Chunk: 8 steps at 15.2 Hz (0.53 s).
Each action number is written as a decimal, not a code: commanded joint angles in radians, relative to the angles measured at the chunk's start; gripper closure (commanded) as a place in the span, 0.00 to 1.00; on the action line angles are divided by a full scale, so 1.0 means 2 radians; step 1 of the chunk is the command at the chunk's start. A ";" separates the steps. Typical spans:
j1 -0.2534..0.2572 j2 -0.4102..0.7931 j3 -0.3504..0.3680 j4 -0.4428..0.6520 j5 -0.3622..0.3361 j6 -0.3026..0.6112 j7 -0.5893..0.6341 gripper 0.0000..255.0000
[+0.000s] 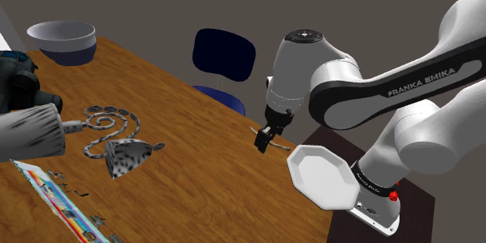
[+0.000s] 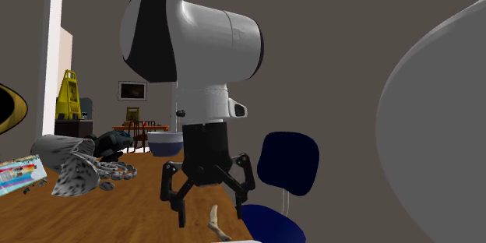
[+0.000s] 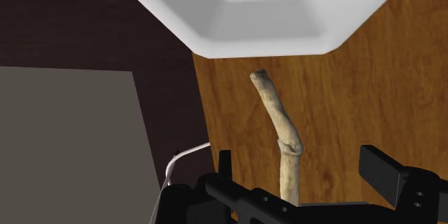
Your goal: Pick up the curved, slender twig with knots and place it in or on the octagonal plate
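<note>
- Gripper [image 2: 209,216]: jaws spread wide, nothing in them. It hangs just above the twig [image 3: 283,133], not touching as far as you can see.
- Twig: pale, curved, knotty, lying flat on the wooden table [image 1: 195,163] close to the table's edge. In the wrist view it runs lengthwise through the gap btwn the fingers, w/ its far tip near the octagonal plate [image 1: 321,173].
- Plate: white, empty, just beside the twig. It looks to sit at the table edge, partly over the darker area by the stand. Can't tell how well it's supported.
- Risk 1: twig is thin and round, so if you come down off-centre, one finger prob. lands on it and rolls or flicks it. The edge is near, so it could go off the table.
- Risk 2: if you close too high, the pads may pinch the top of the twig only and it slips out on the lift.
- Risk 3: a grip near one end lets it swing, and the long end could clip the plate rim on the way over.
- Risk 4: bump the plate and it may tip or slide off, esp. if it overhangs.
</note>
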 commanded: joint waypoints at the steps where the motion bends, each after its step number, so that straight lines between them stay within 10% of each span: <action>1: 0.000 0.001 0.001 0.000 0.000 0.002 0.000 0.00; 5: 0.000 0.001 0.000 0.000 0.000 0.001 0.000 0.00; 6: 0.000 0.001 0.000 0.000 0.000 0.001 0.000 1.00; 8: 0.000 0.001 0.000 0.000 0.000 0.001 0.000 1.00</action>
